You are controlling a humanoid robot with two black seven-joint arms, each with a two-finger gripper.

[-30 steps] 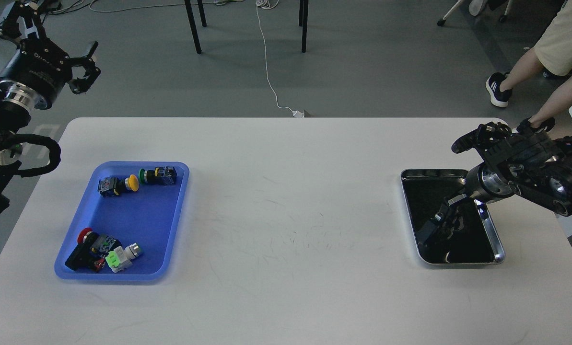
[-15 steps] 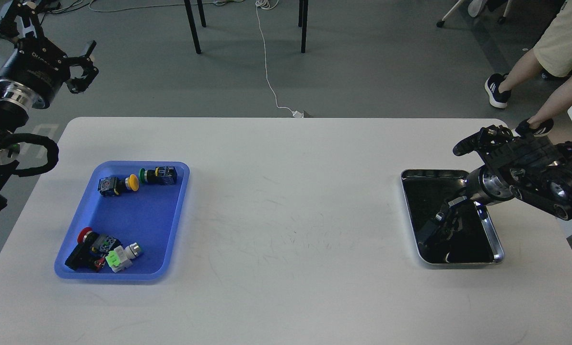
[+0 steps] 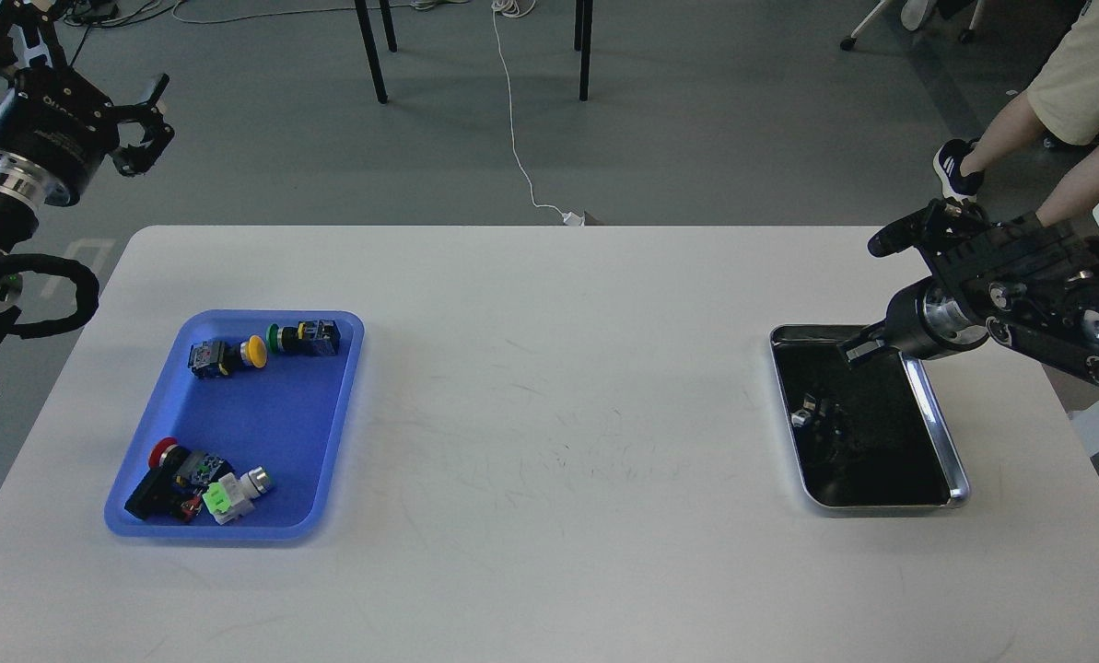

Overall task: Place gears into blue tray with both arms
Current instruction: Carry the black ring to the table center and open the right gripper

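Observation:
The blue tray lies on the left of the white table and holds several colourful push-button switches. No gears can be made out; any in the steel tray are lost against its dark bottom. My left gripper is open, up beyond the table's far left corner, well away from the blue tray. My right gripper reaches down-left from its silver wrist over the steel tray. Its fingers are dark against the dark bottom, so I cannot separate them or see anything held.
The white table is bare between the two trays. A person's legs stand beyond the far right corner. Chair legs and a white cable are on the floor behind the table.
My right wrist has risen and pulled toward the steel tray's far end, the gripper lifting from the tray's near part. My left gripper has drifted up and to the left.

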